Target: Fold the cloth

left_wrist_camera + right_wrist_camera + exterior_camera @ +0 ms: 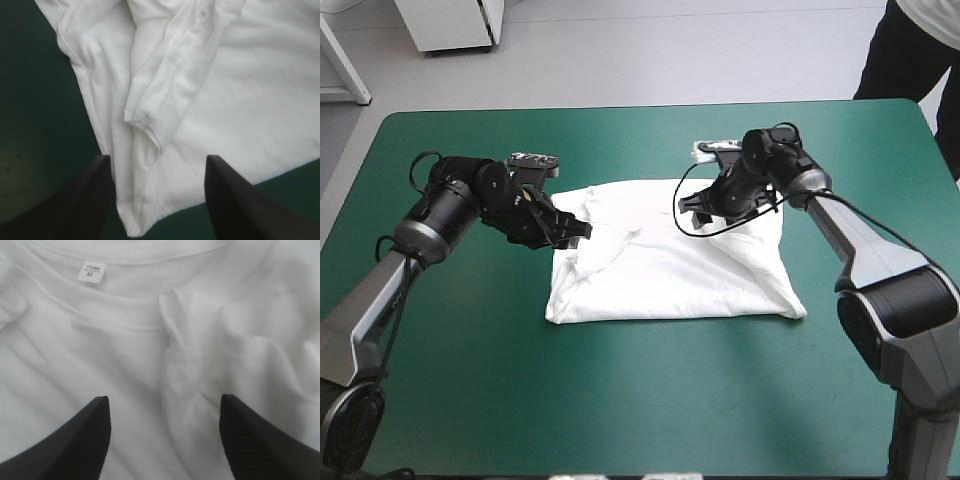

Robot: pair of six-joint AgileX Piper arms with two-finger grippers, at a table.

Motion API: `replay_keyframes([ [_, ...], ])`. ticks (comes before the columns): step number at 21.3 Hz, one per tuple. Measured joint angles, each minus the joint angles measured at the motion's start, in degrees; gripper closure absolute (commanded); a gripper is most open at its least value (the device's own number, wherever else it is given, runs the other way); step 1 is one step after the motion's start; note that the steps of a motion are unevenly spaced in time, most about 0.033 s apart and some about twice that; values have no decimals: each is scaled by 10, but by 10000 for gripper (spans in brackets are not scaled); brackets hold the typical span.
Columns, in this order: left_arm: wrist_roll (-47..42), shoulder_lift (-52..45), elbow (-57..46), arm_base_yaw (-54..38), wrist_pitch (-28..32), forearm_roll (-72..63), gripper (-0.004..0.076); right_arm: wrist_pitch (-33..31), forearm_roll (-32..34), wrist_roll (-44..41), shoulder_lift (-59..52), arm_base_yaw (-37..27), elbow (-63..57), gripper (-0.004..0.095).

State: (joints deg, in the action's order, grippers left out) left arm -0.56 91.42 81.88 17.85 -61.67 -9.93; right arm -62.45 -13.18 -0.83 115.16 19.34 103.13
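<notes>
table [470, 380] w/ teal-green cover: white T-shirt [670, 270] lies flat on it just past centre toward 12 o'clock, a wrinkled rough rectangle with a loose sleeve fold on its 9 o'clock side, bare cover showing around it from 3 through 6 to 9 o'clock

We are looking at just one thing here: a wide, rectangular table [620, 113] that is filling most of the high view. It is wearing a smooth, matte teal-green cover [650, 400] that is reaching every edge we can see. Its two far corners are showing as rounded. The far edge is running straight across near the top, and the side edges are spreading outward toward us. Soft light is lying paler over the middle of the near half. In the left wrist view the cover is showing dark, with a few faint specks on it.
</notes>
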Motion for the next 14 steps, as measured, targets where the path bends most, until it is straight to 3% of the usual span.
replay_keyframes([
  [4, 0, -16, 0, 0, 0, 2, 318, -3, 84, -16, -118, 0, -31, 327],
  [8, 0, -51, -18, 0, 13, 2, 318, 65, 140, -50, -261, 0, -178, 329],
  [11, 0, -93, -91, 0, 52, -1, 318, 116, 159, -68, -360, 0, -299, 357],
  [14, -20, -146, -196, 17, 102, -5, 318, 126, 194, -115, -443, 0, -402, 411],
])
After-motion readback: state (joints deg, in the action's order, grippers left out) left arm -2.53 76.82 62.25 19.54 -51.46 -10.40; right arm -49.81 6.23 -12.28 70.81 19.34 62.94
